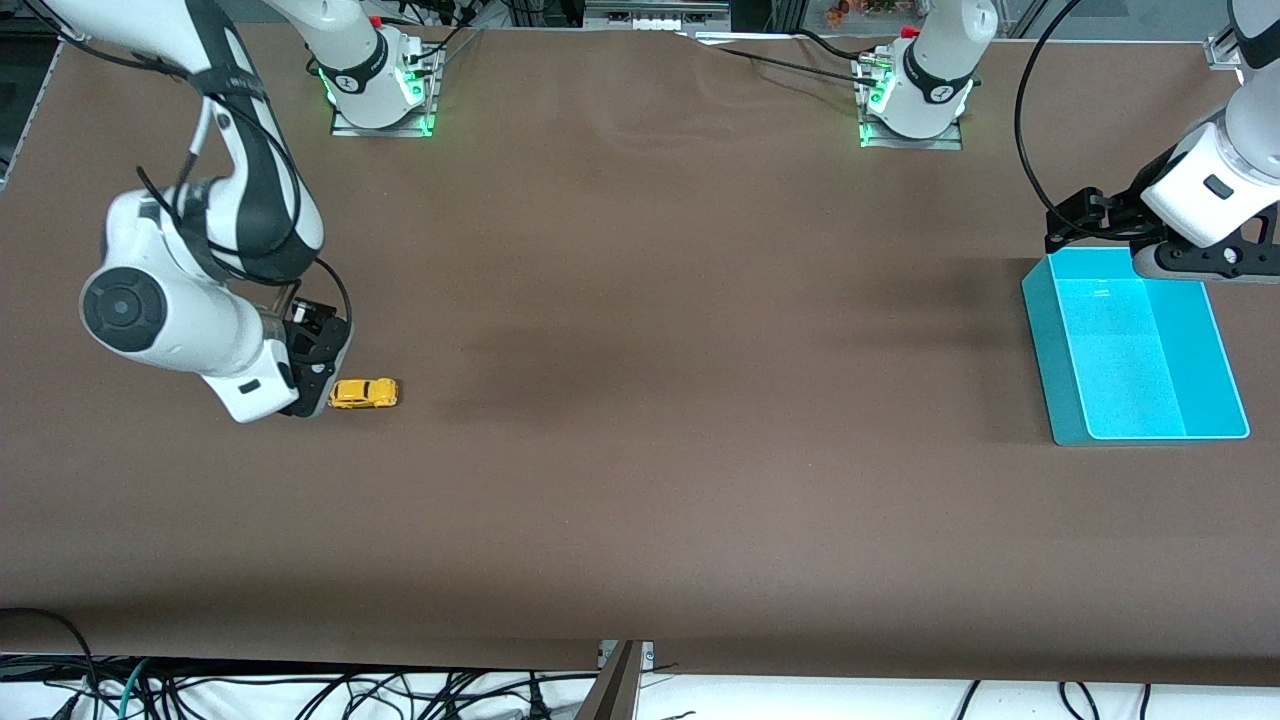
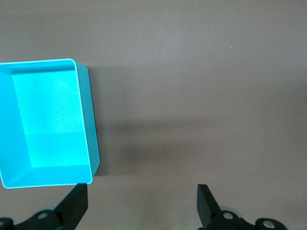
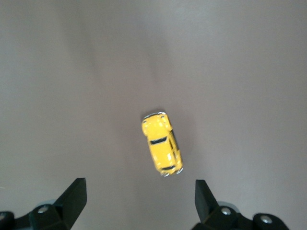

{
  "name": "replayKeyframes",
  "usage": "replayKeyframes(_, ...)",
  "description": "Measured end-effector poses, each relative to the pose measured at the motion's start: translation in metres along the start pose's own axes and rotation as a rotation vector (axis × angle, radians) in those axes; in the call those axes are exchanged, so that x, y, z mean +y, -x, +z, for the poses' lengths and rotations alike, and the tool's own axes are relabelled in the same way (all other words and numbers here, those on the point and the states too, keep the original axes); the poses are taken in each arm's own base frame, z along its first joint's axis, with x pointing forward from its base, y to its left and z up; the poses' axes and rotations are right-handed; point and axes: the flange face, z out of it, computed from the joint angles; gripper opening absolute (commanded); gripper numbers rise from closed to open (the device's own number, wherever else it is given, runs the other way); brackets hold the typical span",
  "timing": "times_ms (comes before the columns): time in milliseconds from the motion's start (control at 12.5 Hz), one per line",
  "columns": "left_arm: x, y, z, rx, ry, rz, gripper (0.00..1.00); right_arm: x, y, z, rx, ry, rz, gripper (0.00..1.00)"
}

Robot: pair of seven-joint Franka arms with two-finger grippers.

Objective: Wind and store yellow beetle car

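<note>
The yellow beetle car [image 1: 364, 393] stands on its wheels on the brown table at the right arm's end. In the right wrist view the car [image 3: 162, 144] lies just ahead of the fingers, not between them. My right gripper [image 1: 312, 392] is open and empty, well above the table and the car; its dark fingers [image 3: 74, 195] stand wide apart. My left gripper [image 1: 1195, 258] is open and empty, over the rim of the teal bin [image 1: 1070, 372] that lies farthest from the front camera; its fingers [image 2: 205, 201] are spread wide.
The teal bin [image 2: 89, 115] stands at the left arm's end of the table and holds nothing. The brown table [image 1: 660, 400] spreads bare between the car and the bin. Cables hang along the table's near edge.
</note>
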Motion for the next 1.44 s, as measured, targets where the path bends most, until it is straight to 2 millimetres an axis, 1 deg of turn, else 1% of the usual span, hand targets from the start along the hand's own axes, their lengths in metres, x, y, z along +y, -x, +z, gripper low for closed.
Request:
replayKeyframes(160,0.000,0.000,0.000,0.000,0.000,0.000,1.00,0.000,0.011,0.035,0.018,0.044,-0.090,1.00)
replayKeyframes(399,0.000,0.000,0.000,-0.001,0.000,0.000,1.00,-0.003,0.027,0.076,0.034,0.095,-0.158,1.00)
replayKeyframes(639,0.000,0.000,0.000,-0.001,0.000,0.000,1.00,-0.006,0.029,0.109,0.040,0.113,-0.176,0.99)
replayKeyframes(878,0.003,0.000,0.000,-0.001,-0.001,0.004,1.00,-0.015,0.031,0.133,0.045,0.127,-0.181,0.87)
replayKeyframes(958,0.003,0.000,0.000,-0.002,-0.001,0.005,1.00,-0.017,0.032,0.137,0.045,0.125,-0.182,0.81)
replayKeyframes(1197,0.005,0.000,-0.003,0.003,-0.001,0.009,1.00,-0.019,0.032,0.141,0.045,0.129,-0.188,0.43)
replayKeyframes(1277,0.006,0.000,-0.005,0.007,-0.001,0.010,1.00,-0.019,0.032,0.141,0.046,0.131,-0.189,0.28)
replayKeyframes(1357,0.008,0.000,-0.006,0.009,-0.001,0.013,1.00,-0.019,0.032,0.141,0.046,0.132,-0.189,0.17)
replayKeyframes(1437,0.011,0.000,-0.007,0.009,-0.002,0.019,1.00,-0.019,0.032,0.140,0.046,0.134,-0.191,0.10)
